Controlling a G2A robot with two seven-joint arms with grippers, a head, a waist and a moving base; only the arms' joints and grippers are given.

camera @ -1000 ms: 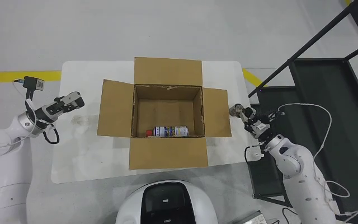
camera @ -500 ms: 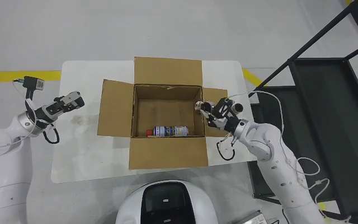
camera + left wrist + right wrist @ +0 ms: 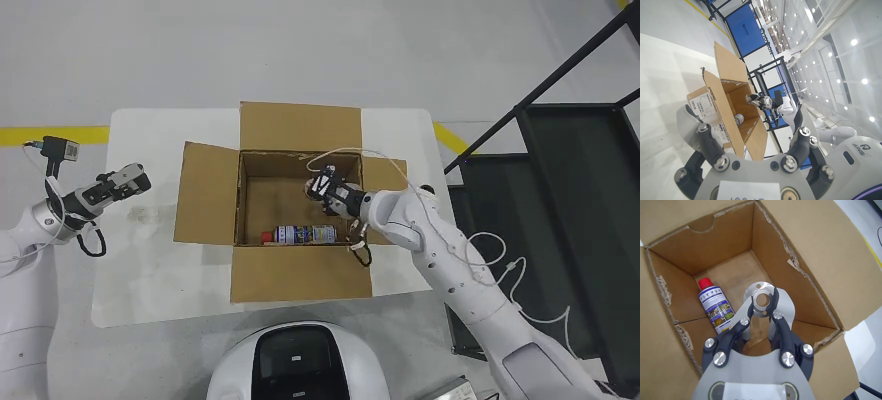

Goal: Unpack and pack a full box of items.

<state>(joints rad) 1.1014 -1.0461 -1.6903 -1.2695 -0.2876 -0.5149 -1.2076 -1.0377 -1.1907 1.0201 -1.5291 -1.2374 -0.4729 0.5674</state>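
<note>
Right wrist view: a metal flange is being pinched by the right claw above the box. Should the smooth metal slip, the spray can is likely being endangered.

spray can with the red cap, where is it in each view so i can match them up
Top view: spray can lies on its side along the box wall nearest the robot.
Left wrist view: spray can on the box floor, round end toward the camera.
Right wrist view: spray can against a side wall, cap near a corner.
Shared landmark: the open cardboard box.
</note>
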